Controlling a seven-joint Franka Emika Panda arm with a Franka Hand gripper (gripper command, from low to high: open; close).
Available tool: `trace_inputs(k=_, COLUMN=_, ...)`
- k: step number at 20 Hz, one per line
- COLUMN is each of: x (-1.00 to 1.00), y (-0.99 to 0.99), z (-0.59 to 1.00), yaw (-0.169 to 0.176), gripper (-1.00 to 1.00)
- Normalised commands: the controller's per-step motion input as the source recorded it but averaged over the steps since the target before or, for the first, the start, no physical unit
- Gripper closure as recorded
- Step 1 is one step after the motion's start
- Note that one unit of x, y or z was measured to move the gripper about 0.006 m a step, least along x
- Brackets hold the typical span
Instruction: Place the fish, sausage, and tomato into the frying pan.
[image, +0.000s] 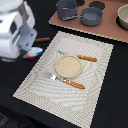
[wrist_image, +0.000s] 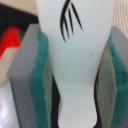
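Note:
The white fish, with a black fin mark, fills the wrist view between my teal pads, which press its wide part on both sides. In the exterior view my gripper is low over the black table at the left, shut on the fish. The red tomato lies right beside it and shows in the wrist view. The reddish-brown sausage lies just behind the gripper. The dark-grey frying pan sits on the brown board at the back, its handle pointing to the exterior view's left.
A taller grey pot stands beside the pan, and a beige bowl at the back right. A woven mat holds a tan plate, an orange-handled knife and a fork.

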Motion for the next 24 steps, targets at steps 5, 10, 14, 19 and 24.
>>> trace_inputs(k=5, x=0.90, y=0.76, z=0.98, yaw=0.000, gripper=1.00)
trace_inputs(k=10, x=0.81, y=0.75, z=0.75, yaw=0.000, gripper=1.00)
trace_inputs(k=14, x=0.77, y=0.77, z=0.55, yaw=0.000, gripper=1.00)
trace_inputs(k=19, x=0.76, y=0.79, z=0.39, yaw=0.000, gripper=1.00)
trace_inputs(k=24, x=0.74, y=0.82, z=0.10, yaw=0.000, gripper=1.00)
